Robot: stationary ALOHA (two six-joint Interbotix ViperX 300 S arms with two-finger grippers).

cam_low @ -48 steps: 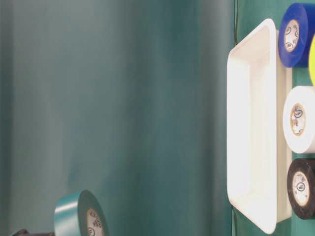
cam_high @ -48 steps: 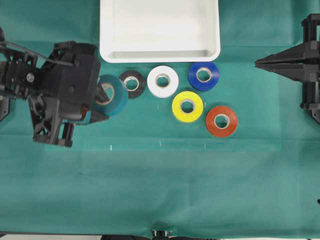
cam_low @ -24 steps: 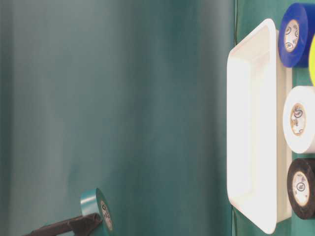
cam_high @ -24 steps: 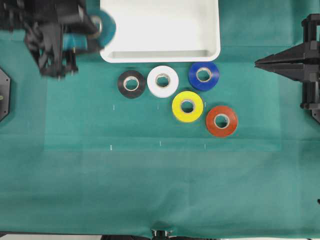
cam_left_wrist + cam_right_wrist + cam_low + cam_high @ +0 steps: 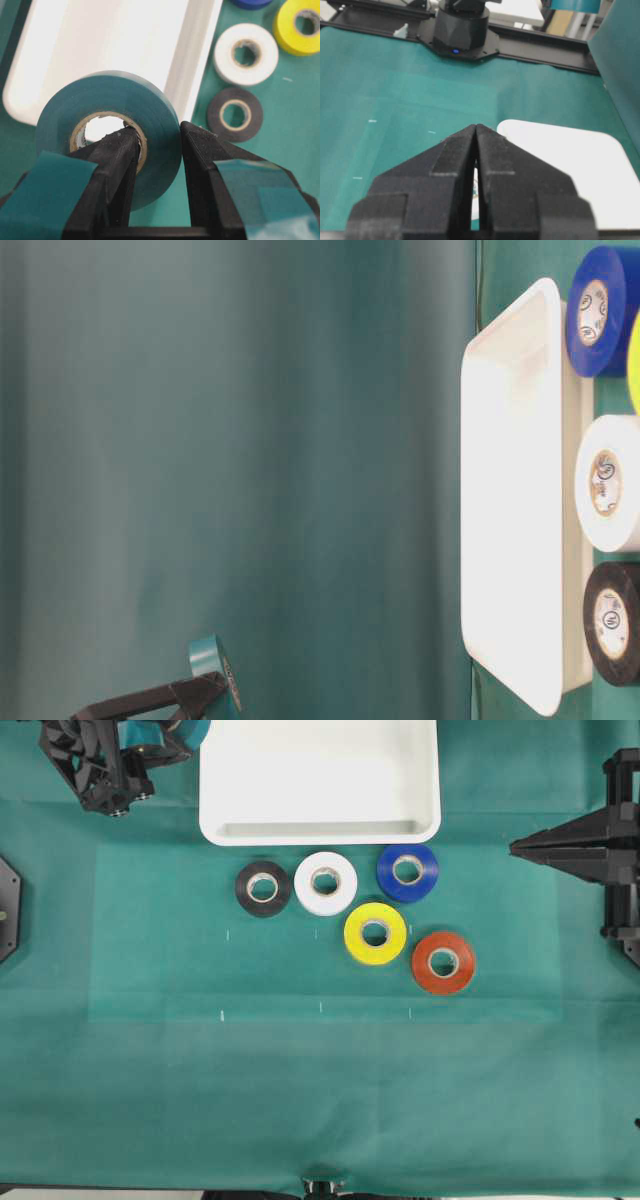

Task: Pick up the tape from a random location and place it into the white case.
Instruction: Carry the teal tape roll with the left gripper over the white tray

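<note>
Carrying: teal tape [image 5: 107, 130] clamped in left gripper [image 5: 157, 150], swung from beside black roll [image 5: 263, 887] to white case [image 5: 320, 828] corner; release pending. Right gripper [image 5: 476, 131]: closed, idle.

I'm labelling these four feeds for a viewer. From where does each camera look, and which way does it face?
Overhead: straight down on the white case; both arms at the edges.
Table-level: low, sideways; left gripper carrying the tape.
Left wrist: along the fingers clamping the tape's wall.
Right wrist: over the shut right gripper.
All share the case.
</note>
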